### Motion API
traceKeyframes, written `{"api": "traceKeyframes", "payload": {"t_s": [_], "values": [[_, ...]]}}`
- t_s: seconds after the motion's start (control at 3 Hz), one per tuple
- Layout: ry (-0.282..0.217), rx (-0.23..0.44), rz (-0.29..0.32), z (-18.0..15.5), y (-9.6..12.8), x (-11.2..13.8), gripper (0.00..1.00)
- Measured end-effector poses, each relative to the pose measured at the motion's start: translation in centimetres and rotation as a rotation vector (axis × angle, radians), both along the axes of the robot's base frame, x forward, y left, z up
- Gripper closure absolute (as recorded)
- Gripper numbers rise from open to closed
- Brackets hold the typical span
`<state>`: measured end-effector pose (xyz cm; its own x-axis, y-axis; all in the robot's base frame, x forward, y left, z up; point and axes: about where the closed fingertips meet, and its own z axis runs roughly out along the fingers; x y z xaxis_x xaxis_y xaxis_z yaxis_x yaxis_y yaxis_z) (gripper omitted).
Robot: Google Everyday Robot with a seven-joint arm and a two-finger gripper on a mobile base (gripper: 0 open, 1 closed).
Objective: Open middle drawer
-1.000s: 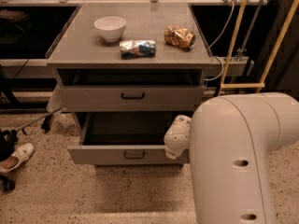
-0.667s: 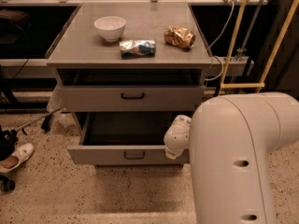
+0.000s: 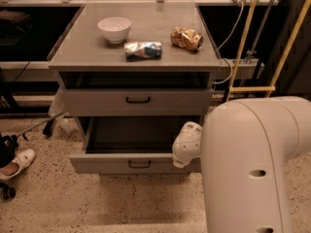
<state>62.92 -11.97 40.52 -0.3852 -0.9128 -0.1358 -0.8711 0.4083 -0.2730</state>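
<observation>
Gripper [image 3: 181,161], grip state I cannot tell, sits at the pulled-out middle drawer's [image 3: 104,163] 3 o'clock end. Table [image 3: 85,52] holds bowl [image 3: 114,29], blue packet [image 3: 142,50], brown bag [image 3: 186,38]; speckled floor [image 3: 58,203] below. Gripper and drawer have shifted slightly outward.

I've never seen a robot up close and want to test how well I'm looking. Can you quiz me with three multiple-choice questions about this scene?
1. How many things lie on the cabinet top?
A. two
B. three
C. five

2. Where on that top is the white bowl?
A. back left
B. front right
C. front middle

3. The middle drawer, with the gripper at its right front corner, is:
A. pulled out
B. shut flush
C. lying on the floor

Answers:
1 B: a bowl, a blue packet and a brown bag are all that lie there.
2 A: the bowl sits behind and to the left of the packet.
3 A: the drawer's front stands well forward of the drawer above, and its dark inside shows.
</observation>
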Motion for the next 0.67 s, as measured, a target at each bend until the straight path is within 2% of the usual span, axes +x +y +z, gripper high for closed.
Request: {"api": "traceKeyframes", "payload": {"t_s": [0.33,0.67], "values": [[-0.009,0.01,0.002,-0.23,-0.38,-1.04,1.0],[-0.009,0.01,0.002,0.09,-0.19,-1.04,1.0]]}}
